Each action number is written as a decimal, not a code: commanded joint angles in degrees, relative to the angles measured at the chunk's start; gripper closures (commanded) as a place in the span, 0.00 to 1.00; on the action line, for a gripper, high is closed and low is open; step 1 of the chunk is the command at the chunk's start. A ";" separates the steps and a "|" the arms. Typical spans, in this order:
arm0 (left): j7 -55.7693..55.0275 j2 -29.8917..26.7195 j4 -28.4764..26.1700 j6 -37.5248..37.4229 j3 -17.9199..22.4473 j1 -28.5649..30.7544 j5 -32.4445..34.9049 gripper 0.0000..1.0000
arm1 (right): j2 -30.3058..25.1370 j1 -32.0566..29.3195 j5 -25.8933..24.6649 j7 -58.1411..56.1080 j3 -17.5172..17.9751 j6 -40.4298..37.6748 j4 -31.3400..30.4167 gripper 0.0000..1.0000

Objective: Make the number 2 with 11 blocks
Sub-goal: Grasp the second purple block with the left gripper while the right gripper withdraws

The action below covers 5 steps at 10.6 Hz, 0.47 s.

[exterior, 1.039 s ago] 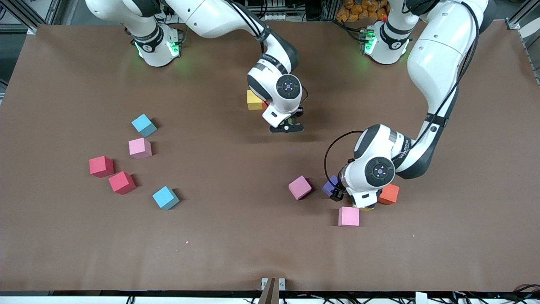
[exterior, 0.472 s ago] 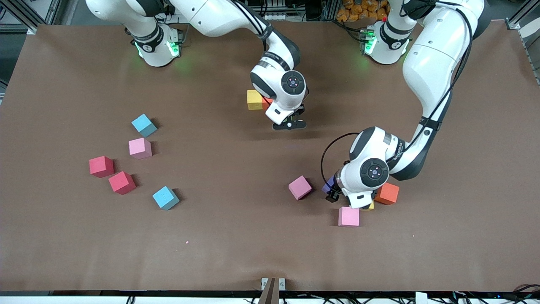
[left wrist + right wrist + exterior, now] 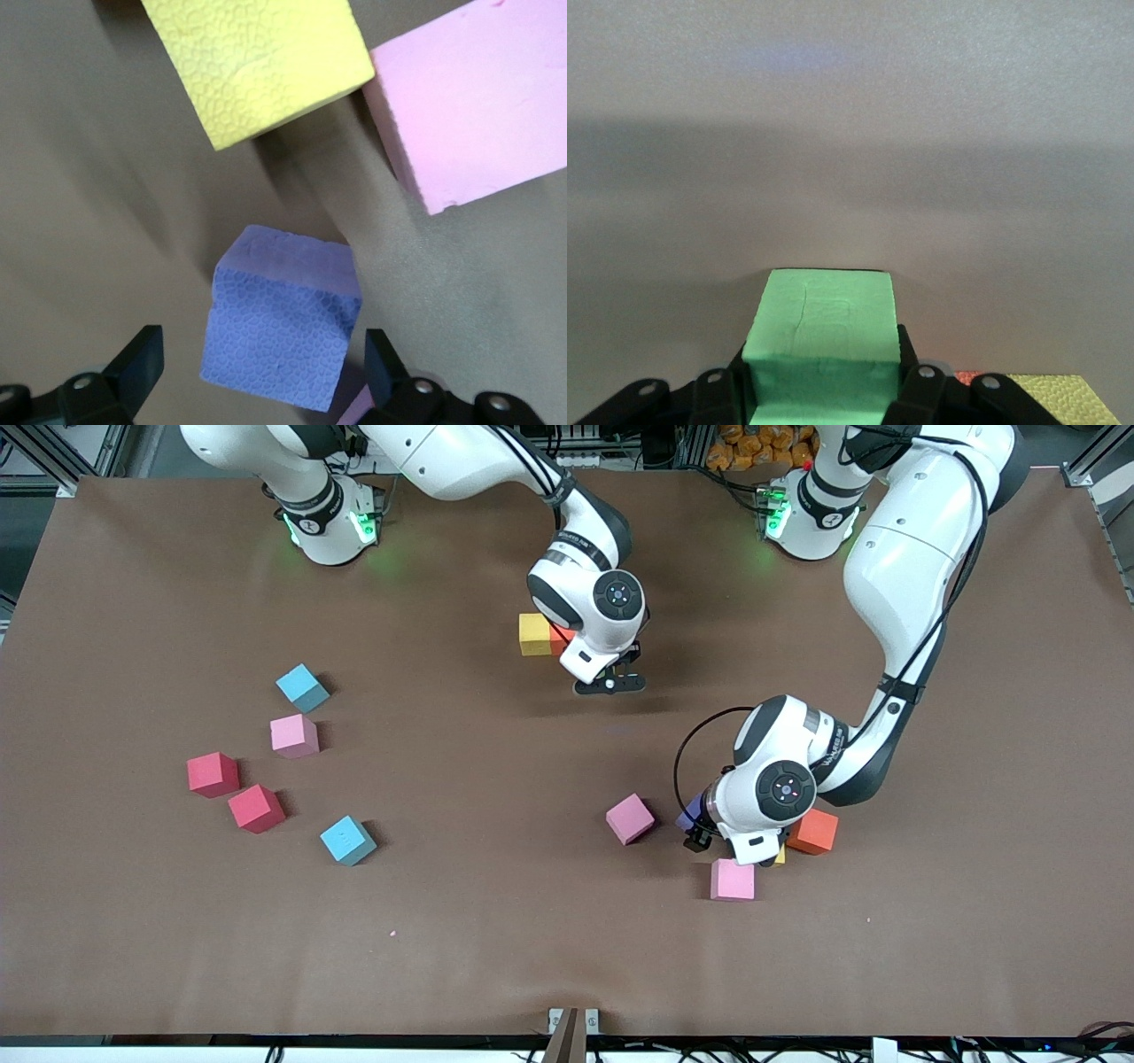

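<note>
I have the right tool [image 3: 609,684] clamped on a small matte green foam cube [image 3: 821,341], holding it above the brown tabletop [image 3: 496,921] just beside a yellow foam cube [image 3: 534,634] and an orange-red one [image 3: 558,639] that touch each other near the robots' bases; those two look to me like the start of the number 2, so most of the digit is still to build. My left tool [image 3: 257,376] is spread wide and holds nothing; its fingers straddle a purple foam cube [image 3: 282,332] without touching it, with a second yellow foam cube [image 3: 257,62] and a pale pink foam cube [image 3: 474,106] close by; an orange foam cube [image 3: 815,832] sits just beside that wrist, and a deeper pink cube [image 3: 630,818] lies toward the right arm's end. Two light blue cubes [image 3: 303,687], another pale pink cube [image 3: 294,736] and two red cubes [image 3: 213,774] wait loose at the right arm's end.

These cubes should be very light and slightly squashy (the pebbled skin ought to grip well); I judge a gentle pinch on two opposite flat faces, centred, is best; squeezing corners would twist them, and a nudge could easily slide a neighbour.
</note>
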 commanded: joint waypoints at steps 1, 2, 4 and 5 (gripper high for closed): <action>1.39 1.04 0.93 1.19 0.31 -0.28 1.23 0.00 | 0.49 0.72 -1.76 0.28 -0.49 -0.27 -0.44 0.68; 1.48 1.30 0.93 1.28 0.31 -0.37 1.23 0.00 | 0.49 0.72 -1.76 0.28 -0.49 -0.27 -0.44 0.64; 1.57 1.66 0.93 1.46 0.31 -0.37 1.49 0.11 | 0.14 1.07 -2.29 0.98 -0.66 -0.18 -0.18 0.00; 1.57 1.66 0.93 1.46 0.31 -0.37 1.93 0.18 | -0.21 0.81 -2.12 2.03 -0.66 -0.26 0.17 0.00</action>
